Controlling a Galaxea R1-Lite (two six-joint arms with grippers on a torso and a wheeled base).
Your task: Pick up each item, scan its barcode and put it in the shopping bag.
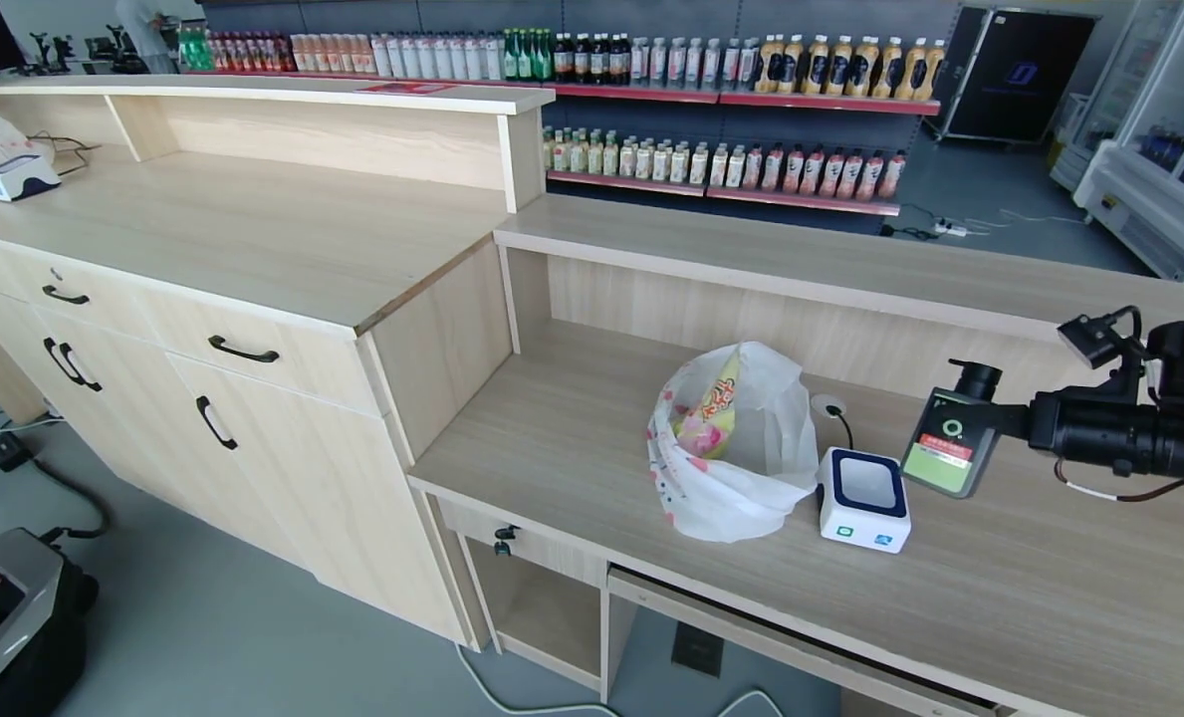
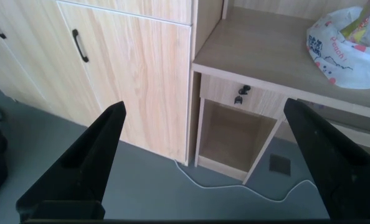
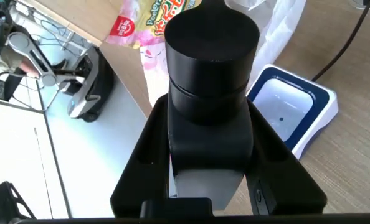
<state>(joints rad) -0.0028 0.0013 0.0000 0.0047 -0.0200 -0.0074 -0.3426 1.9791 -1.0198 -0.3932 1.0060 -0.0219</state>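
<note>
1. One item is in hand: a dark, flat bottle with a round black cap and a green-and-red label. It is held in the air just beside the scanner, a white box with a blue-rimmed window, and it is tilted with its cap uppermost.
2. The right gripper has its jaws closed on the bottle's dark body below the cap. From the wrist, the scanner lies just beyond the bottle.
3. The scanner stands on the light wooden table, with a thin black cable running off behind it.
4. A white printed plastic shopping bag sits on the scanner's other side from the bottle. It is close against the scanner, seemingly touching it. Its mouth is open and a yellow-and-pink snack packet stands inside.
5. The left gripper has its jaws spread wide with nothing between them. It hangs over the grey floor before the table's cupboard front, well apart from the scanner.
</note>
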